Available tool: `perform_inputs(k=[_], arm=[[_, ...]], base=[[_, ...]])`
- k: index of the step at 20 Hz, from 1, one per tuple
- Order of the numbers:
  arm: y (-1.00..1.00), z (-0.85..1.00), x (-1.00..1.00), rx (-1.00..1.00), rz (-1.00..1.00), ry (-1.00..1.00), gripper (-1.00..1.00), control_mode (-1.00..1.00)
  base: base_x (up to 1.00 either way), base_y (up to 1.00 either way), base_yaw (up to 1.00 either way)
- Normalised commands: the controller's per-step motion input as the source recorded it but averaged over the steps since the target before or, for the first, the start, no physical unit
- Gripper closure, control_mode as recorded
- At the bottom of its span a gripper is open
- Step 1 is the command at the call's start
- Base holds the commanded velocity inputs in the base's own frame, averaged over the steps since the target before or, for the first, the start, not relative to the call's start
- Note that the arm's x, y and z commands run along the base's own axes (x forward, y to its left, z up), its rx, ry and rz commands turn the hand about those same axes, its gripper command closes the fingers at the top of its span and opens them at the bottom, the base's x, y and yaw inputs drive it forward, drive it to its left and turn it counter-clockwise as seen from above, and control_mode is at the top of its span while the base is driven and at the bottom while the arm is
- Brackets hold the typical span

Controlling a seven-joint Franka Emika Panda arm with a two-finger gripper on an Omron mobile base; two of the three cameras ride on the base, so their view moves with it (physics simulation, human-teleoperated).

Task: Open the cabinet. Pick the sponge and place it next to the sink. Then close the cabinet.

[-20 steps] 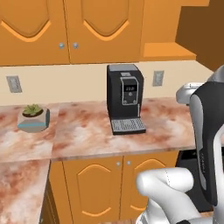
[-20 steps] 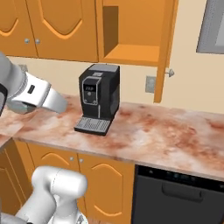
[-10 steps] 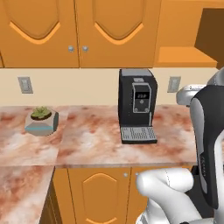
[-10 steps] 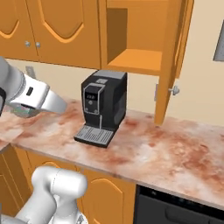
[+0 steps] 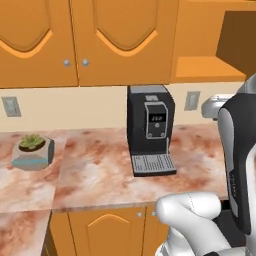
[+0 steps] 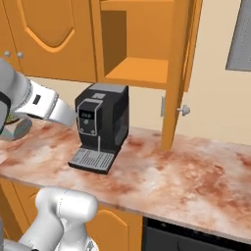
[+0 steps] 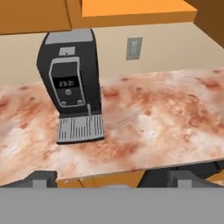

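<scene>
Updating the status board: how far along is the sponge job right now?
Done: the cabinet stands open, its door swung out over the counter. In hand: nothing; the gripper is open and holds nothing, facing the coffee machine. Left: closing the cabinet, certainly. Whether the sponge is already beside the sink, these frames cannot settle; the part of the shelf in view carries nothing.

Cabinet point(image 6: 182, 73) door open; coffee machine point(image 6: 101, 126) beneath.

My orange wooden wall cabinet point(image 6: 142, 49) stands open, its arched-panel door point(image 6: 177, 73) with round silver knob swung outward; the shelf is bare.
</scene>
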Motion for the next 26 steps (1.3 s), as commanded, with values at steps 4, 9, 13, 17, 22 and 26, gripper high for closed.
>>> perform_inputs(k=[4,9,13,17,22,26], arm=[[0.00,0.00,0.00,0.00,0.00,0.00,-1.00,1.00],[0.00,0.00,0.00,0.00,0.00,0.00,-1.00,1.00],[0.00,0.00,0.00,0.00,0.00,0.00,-1.00,1.00],[0.00,0.00,0.00,0.00,0.00,0.00,-1.00,1.00],[0.00,0.00,0.00,0.00,0.00,0.00,-1.00,1.00],[0.00,0.00,0.00,0.00,0.00,0.00,-1.00,1.00]], base=[[0.01,-0.44,-0.41],[0.07,-0.72,-0.47],[0.07,0.02,-0.04],[0.05,0.29,0.19],[0.06,0.17,0.23],[0.66,0.00,0.28]])
